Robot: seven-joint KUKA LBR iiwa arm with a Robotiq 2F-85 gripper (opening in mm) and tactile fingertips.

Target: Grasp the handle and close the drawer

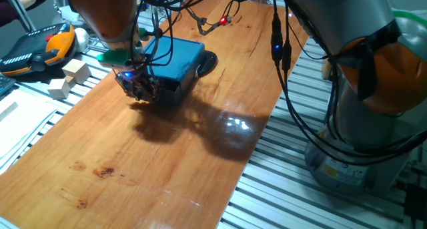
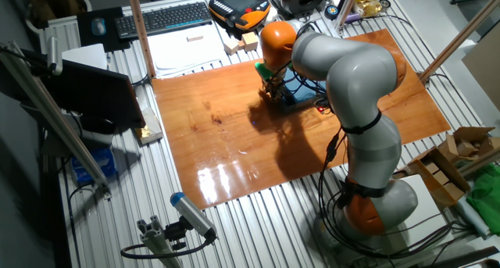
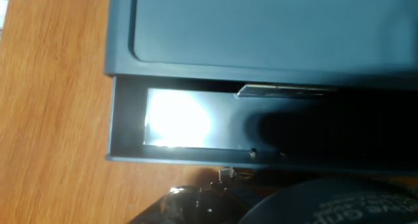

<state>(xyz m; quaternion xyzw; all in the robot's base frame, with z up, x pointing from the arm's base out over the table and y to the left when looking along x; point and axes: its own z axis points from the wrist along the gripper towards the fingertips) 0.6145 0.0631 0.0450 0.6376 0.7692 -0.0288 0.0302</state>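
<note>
A bright blue box casing (image 1: 179, 57) stands on the wooden board (image 1: 167, 162). In the hand view its flat top (image 3: 261, 28) fills the upper part, and the dark blue drawer (image 3: 196, 157) sticks out a short way below it, its floor glaring with reflected light. My gripper (image 1: 138, 87) is low at the drawer's front, right against it; in the other fixed view the gripper (image 2: 273, 88) covers that end of the casing (image 2: 303, 94). A small grey bit (image 3: 225, 174) at the front panel may be the handle. Dark finger shapes hide most of it, and the jaws' state is unclear.
Two pale wooden blocks (image 1: 67, 79) and an orange-black pendant (image 1: 40, 45) lie off the board's left edge. A black round object (image 1: 208, 61) sits behind the casing. Cables (image 1: 280, 49) hang over the board's right side. A keyboard (image 2: 164, 18) lies beyond the board.
</note>
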